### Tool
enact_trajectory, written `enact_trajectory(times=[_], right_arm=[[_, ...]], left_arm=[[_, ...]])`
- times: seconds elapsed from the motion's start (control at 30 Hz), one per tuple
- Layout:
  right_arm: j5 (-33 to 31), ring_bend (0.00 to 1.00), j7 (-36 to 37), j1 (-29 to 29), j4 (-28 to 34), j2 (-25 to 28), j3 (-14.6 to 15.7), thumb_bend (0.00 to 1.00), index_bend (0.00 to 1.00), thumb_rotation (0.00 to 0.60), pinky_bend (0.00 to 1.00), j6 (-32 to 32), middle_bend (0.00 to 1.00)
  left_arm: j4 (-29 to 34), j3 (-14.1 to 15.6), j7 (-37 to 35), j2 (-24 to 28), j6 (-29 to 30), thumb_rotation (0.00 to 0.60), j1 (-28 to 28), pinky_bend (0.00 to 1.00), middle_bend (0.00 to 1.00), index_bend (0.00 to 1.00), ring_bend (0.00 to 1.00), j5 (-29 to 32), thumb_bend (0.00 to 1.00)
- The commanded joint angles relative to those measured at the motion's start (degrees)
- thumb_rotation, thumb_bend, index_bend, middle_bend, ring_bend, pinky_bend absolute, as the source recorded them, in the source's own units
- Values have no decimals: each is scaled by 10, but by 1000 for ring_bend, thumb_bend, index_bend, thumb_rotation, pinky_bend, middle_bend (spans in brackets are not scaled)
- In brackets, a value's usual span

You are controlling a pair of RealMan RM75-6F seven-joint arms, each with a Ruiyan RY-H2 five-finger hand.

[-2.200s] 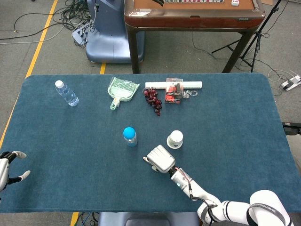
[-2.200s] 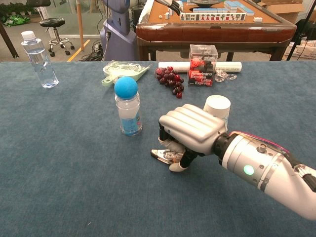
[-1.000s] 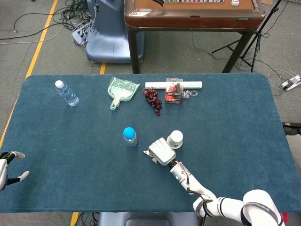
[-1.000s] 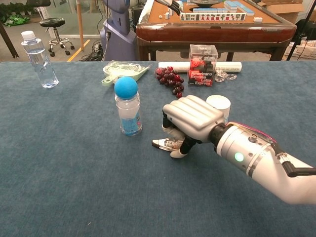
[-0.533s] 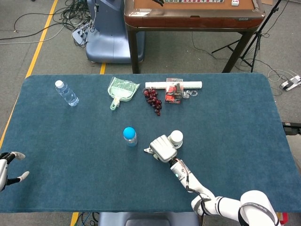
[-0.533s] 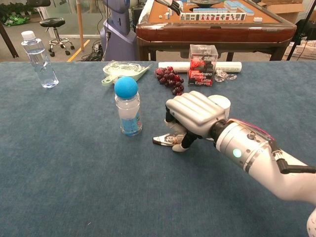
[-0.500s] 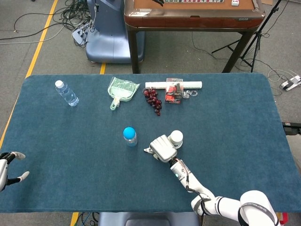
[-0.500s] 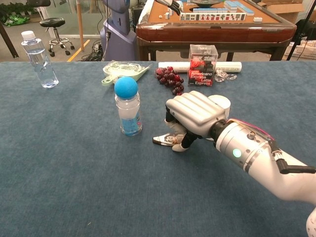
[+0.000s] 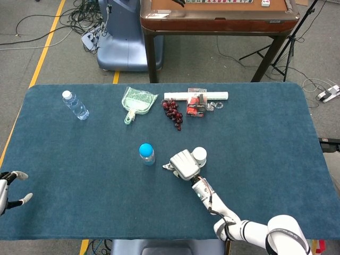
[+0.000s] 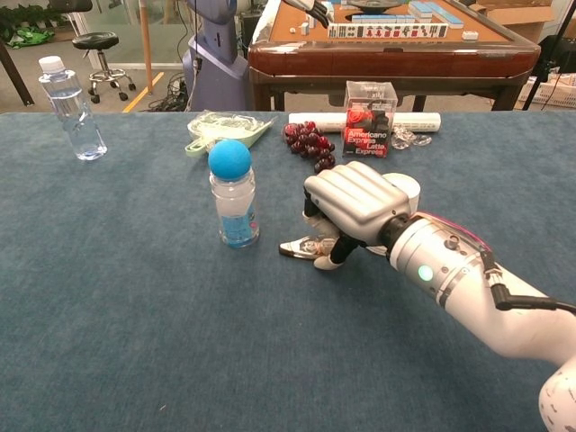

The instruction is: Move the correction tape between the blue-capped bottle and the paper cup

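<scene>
The blue-capped bottle (image 9: 146, 153) (image 10: 232, 194) stands upright near the table's middle. The white paper cup (image 9: 200, 154) (image 10: 406, 188) stands to its right, mostly hidden behind my right hand (image 9: 183, 164) (image 10: 353, 209). That hand grips the correction tape (image 10: 301, 248) (image 9: 166, 167), whose pointed tip sticks out to the left, low over the cloth between bottle and cup. I cannot tell whether the tape touches the table. My left hand (image 9: 7, 192) hangs at the table's left front edge with fingers apart, holding nothing.
At the back of the blue table (image 9: 265, 138) lie a clear water bottle (image 9: 75, 105), a green dustpan (image 9: 137, 102), dark grapes (image 9: 173, 111), a red-and-black box (image 9: 195, 104) and a white roll (image 9: 215, 95). A wooden table (image 9: 218, 16) stands beyond.
My right hand has carried the correction tape away from me, from in front of the cup to the gap between the bottle and the cup. The left hand has stayed still.
</scene>
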State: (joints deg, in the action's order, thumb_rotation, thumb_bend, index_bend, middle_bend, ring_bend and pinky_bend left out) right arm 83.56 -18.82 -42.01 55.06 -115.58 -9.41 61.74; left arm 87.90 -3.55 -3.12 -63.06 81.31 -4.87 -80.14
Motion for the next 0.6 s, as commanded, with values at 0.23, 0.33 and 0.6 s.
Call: enact_trajectory(times=[0.23,0.33,0.6], right_arm=[[-6,1000,2,-6,-14,-5,-11,0,1000,600,1000,5,1000],[-9,1000,0,-10,-19,-8,-15,0,1000,600,1000,4,1000],[-12,1000,1,-19,-42,-23,-20,0,1000,600,1000,3,1000]], left_arm=[[0,1,1,0,-1,600,0,505,432,429,334,0,93],[1,1,1,0,0,600,1,504,432,429,334,-1,93],[3,0,-3,3,3,600,2,505,432,429,334,-2,93]])
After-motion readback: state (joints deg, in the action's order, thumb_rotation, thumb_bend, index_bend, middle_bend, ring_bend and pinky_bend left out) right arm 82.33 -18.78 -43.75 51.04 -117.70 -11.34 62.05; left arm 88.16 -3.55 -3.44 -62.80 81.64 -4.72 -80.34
